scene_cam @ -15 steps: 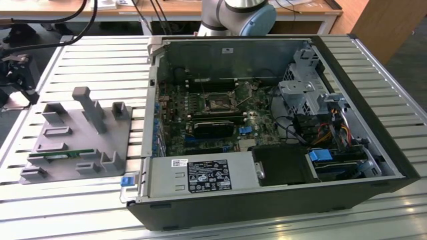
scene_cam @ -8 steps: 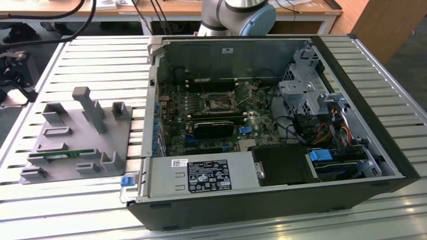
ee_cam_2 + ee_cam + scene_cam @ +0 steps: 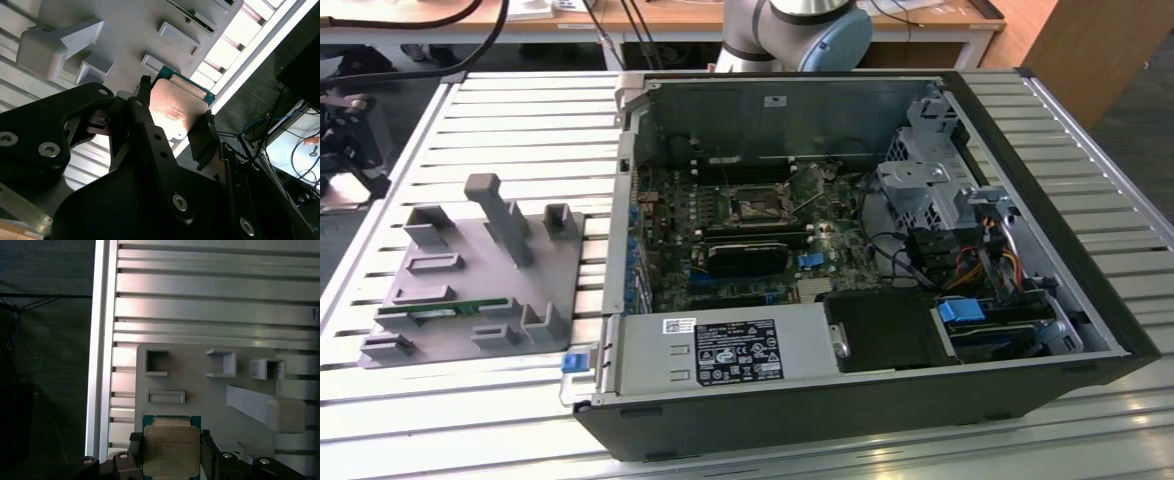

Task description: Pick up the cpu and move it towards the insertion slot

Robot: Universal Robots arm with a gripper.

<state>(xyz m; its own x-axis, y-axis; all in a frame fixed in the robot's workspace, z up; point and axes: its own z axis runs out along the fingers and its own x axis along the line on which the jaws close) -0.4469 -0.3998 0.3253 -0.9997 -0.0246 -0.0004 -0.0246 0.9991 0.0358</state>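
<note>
- Over the grey fixture plate (image 3: pixel 200 390), the gripper (image 3: pixel 171 442) has the cpu (image 3: pixel 171 452) pinched between its two black fingers (image 3: pixel 136 455). There is one finger on each opposite edge, and the silvery lid faces the camera in both wrist views.
- The chip is clear of the plate, not resting on it.
- The target is well apart. The insertion slot (image 3: pixel 757 208) sits mid-motherboard inside the open computer case (image 3: pixel 1067 330), with the case wall (image 3: pixel 624 180) between plate and socket.
- To my eye, doing this carry well means going high enough to clear the plate's upright post (image 3: pixel 500 215) and that wall before crossing.
- Level is the word here. The grip is on thin edges only, so I'd judge a jolt or tilt could let the chip twist or slip.
- A slow approach from above looks best, with the chip square to the shiny bracket.
</note>
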